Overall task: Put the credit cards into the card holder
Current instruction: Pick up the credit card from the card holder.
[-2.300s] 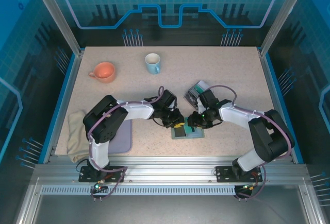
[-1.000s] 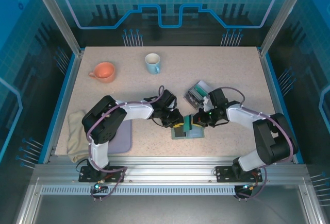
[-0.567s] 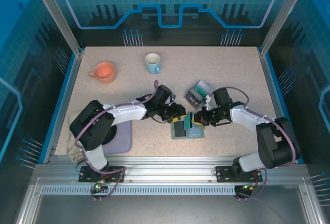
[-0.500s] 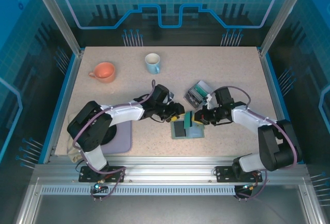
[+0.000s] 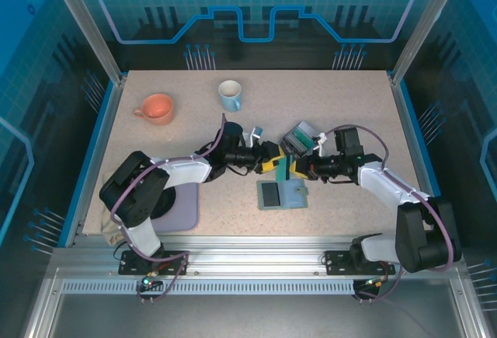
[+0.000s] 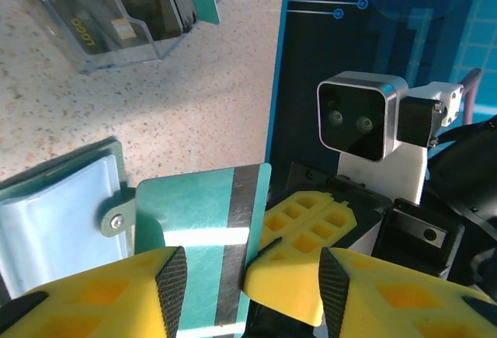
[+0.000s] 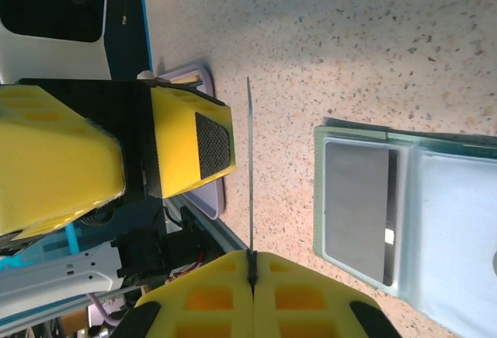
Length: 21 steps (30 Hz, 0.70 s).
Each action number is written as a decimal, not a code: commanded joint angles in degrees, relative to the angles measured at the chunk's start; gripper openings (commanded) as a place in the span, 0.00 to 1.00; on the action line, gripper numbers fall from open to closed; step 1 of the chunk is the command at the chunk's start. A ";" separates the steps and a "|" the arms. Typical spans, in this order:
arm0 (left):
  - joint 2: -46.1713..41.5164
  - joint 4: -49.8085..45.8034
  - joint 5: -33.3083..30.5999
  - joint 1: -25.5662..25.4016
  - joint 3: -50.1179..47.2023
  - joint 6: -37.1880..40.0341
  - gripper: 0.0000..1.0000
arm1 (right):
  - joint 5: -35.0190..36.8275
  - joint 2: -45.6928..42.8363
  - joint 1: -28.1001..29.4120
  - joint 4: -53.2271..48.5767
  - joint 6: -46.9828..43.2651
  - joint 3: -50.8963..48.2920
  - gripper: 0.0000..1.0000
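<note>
My right gripper (image 7: 251, 260) is shut on one edge of a teal-green credit card (image 6: 194, 237) with a grey stripe, held upright above the table. In the right wrist view the card (image 7: 250, 159) shows edge-on as a thin line. My left gripper (image 6: 252, 295) faces it, open, its pads apart from the card. The sage card holder (image 5: 295, 196) lies open on the table just in front of both grippers, a grey card (image 7: 356, 198) in its left pocket. More cards stand in a clear box (image 5: 299, 137) behind.
An orange mug (image 5: 155, 108) and a white-and-blue mug (image 5: 230, 95) stand at the back left. A lilac mat (image 5: 182, 206) and a beige cloth (image 5: 115, 194) lie at the front left beside the left arm.
My left gripper has opened and let go of the teal card. Both grippers have risen and drawn back from the holder, the right one keeping the card.
</note>
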 commanded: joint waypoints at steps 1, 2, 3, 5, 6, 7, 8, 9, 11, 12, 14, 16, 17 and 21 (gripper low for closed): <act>0.41 1.57 1.89 0.24 -0.55 -0.32 0.52 | -3.02 -1.41 -0.95 1.23 1.61 1.99 0.00; 0.04 0.53 1.36 0.31 -0.63 0.31 0.54 | -2.96 -1.65 -0.95 1.01 1.57 2.01 0.00; -0.52 -0.51 0.89 0.36 -0.71 0.91 0.56 | -2.55 -1.82 -0.99 0.46 1.34 2.22 0.00; -1.58 -1.33 -0.04 0.53 -1.08 1.50 0.57 | -1.44 -2.15 -1.17 -1.21 0.88 2.53 0.00; -2.10 -1.69 -0.34 0.65 -1.28 1.81 0.59 | -0.90 -2.27 -1.23 -1.75 0.64 2.60 0.00; -2.61 -2.09 -0.52 0.79 -1.38 2.16 0.60 | -0.62 -2.30 -1.21 -2.01 0.48 2.63 0.00; -3.00 -2.51 -0.59 0.87 -1.42 2.50 0.60 | -0.62 -2.27 -1.25 -2.13 0.39 2.73 0.00; -3.32 -3.33 -0.82 0.98 -1.37 2.82 0.60 | -0.69 -2.27 -1.21 -2.09 0.45 2.69 0.00; -3.74 -4.85 -1.55 1.12 -1.39 3.38 0.60 | -1.00 -2.29 -1.29 -1.78 0.72 2.63 0.00; -3.75 -4.89 -1.75 1.17 -1.50 3.32 0.61 | -0.98 -2.43 -1.22 -1.69 0.82 2.63 0.00; -3.38 -4.80 -1.50 1.16 -1.44 3.00 0.61 | -0.97 -2.71 -1.27 -1.71 0.91 2.73 0.00; -2.76 -4.05 -1.09 1.17 -1.24 2.68 0.61 | -1.37 -2.81 -1.22 -1.30 1.25 2.81 0.00; -2.42 -3.32 -0.70 1.19 -1.26 2.38 0.60 | -1.82 -2.77 -1.25 -0.89 1.41 2.80 0.00; -0.76 -1.51 1.26 1.22 -0.40 1.60 0.56 | -3.19 -2.62 -1.22 0.89 2.64 2.79 0.00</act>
